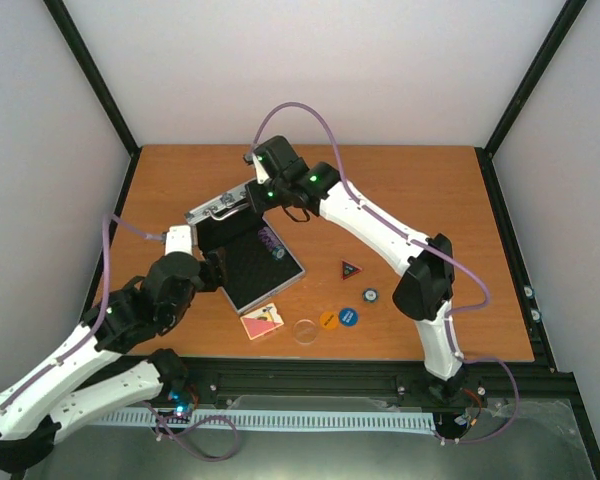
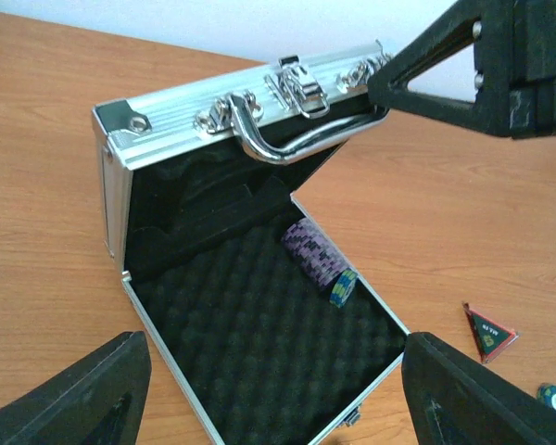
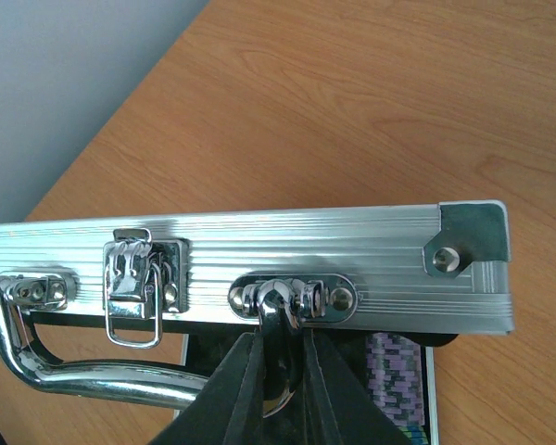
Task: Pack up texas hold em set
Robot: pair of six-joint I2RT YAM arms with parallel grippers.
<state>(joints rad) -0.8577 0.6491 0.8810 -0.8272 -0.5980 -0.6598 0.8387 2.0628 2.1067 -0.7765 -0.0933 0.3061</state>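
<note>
The silver case (image 1: 212, 210) of the texas hold em set lies open, its lid (image 2: 213, 111) tilted up over the black foam base (image 2: 259, 343). A row of purple chips (image 2: 317, 255) lies along the base's right edge. My right gripper (image 3: 283, 371) is shut on the chrome handle (image 3: 280, 311) at its right hinge, holding the lid. My left gripper (image 2: 273, 389) hangs open above the near end of the base, holding nothing. On the table right of the case lie a red-black triangle (image 1: 352, 268), a blue-white chip (image 1: 369, 296), an orange disc (image 1: 328, 320), a blue disc (image 1: 348, 317), a clear disc (image 1: 305, 331) and the pink card deck (image 1: 262, 321).
The black frame rail (image 1: 310, 375) runs along the table's near edge, close to the card deck and discs. White walls enclose the table at the back and both sides. The right arm (image 1: 380, 230) stretches across the table above the triangle.
</note>
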